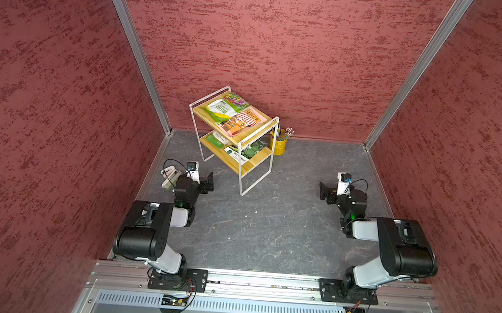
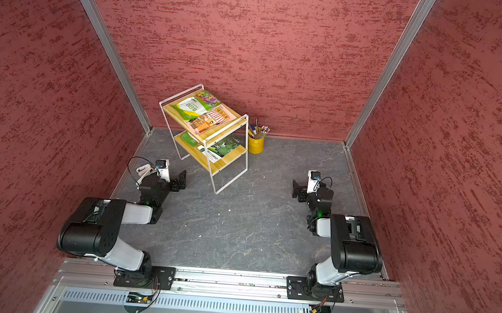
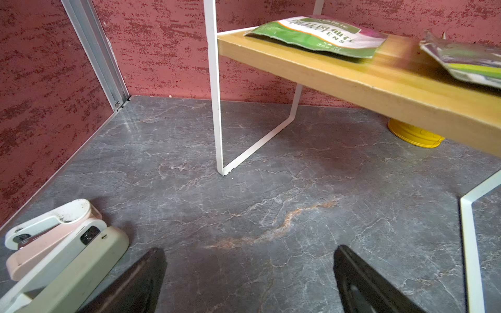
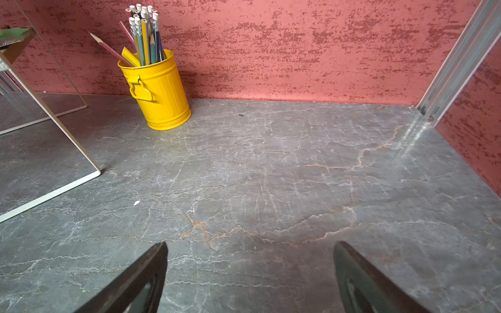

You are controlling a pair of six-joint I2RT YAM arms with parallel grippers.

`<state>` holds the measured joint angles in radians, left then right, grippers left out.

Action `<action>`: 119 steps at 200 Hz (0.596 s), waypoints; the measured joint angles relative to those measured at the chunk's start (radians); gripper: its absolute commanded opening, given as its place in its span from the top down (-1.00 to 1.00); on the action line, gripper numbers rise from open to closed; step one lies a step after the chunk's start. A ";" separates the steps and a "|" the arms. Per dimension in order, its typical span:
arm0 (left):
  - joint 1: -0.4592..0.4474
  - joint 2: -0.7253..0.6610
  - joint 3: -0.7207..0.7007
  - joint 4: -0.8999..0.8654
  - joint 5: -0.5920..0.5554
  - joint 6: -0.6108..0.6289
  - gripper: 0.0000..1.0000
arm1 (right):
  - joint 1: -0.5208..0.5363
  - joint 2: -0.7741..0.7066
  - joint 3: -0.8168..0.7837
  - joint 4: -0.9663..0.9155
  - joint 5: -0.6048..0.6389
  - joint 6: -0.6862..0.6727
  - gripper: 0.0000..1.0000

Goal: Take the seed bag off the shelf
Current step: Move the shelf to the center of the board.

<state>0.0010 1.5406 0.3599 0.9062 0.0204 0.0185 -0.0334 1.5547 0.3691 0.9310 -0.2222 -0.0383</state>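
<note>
"At the back of the table [image 1: 268, 231], lot one: shelf [image 1: 254, 163], white frame, two wooden boards. Contents?"

"Upper board: green-and-white seed bag [image 1: 221, 111], lying flat. An orange striped packet [image 1: 240, 123] touches it and a flowered packet [image 1: 237, 99] lies behind. Lower board: green bag [image 3: 320, 35] and dark packet [image 3: 466, 62], both flat, a little apart."

"Which one is wanted?"

"I cannot tell, as several would answer to the name. All lie on the shelf and none is lifted."

"Lot two, the arms?"

"Left pincer [image 1: 210, 182]: spread wide, empty, low over the table, near the shelf's front leg. Right pincer [image 1: 323, 193]: spread wide, empty, well apart from the shelf on its other side."

"Step in hand?"

"The very start, by my reckoning, with no approach made yet. I'd say the next move falls to the left pincer, being nearer. It would need to rise to board height and come in between the white posts. Then it closes on a bag's free edge. The bags are thin and flat, so it needs a shallow pinch, then a draw outward clear of the frame rail."

"Sundries?"

"Yellow pencil pot [image 1: 279, 142], just beside the shelf. Pink and cream clip devices [image 3: 54, 244], beside the left pincer. Neither seems to block the way."
</note>
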 measured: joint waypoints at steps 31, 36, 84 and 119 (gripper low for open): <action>0.000 0.000 0.000 0.000 0.000 0.000 -0.99 | 0.000 0.000 0.000 0.000 -0.001 0.000 -0.97; 0.000 0.000 0.000 0.000 0.000 0.000 -0.99 | 0.000 0.000 0.000 0.000 -0.002 0.000 -0.97; 0.002 0.000 0.000 -0.001 0.003 0.000 -0.99 | 0.000 0.000 0.000 0.000 -0.002 0.000 -0.97; 0.039 0.000 0.006 -0.009 0.036 -0.002 -0.99 | 0.000 0.000 0.000 -0.001 -0.001 0.001 -0.97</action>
<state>0.0395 1.5406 0.3656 0.8974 0.0563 0.0162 -0.0334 1.5547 0.3691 0.9302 -0.2234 -0.0376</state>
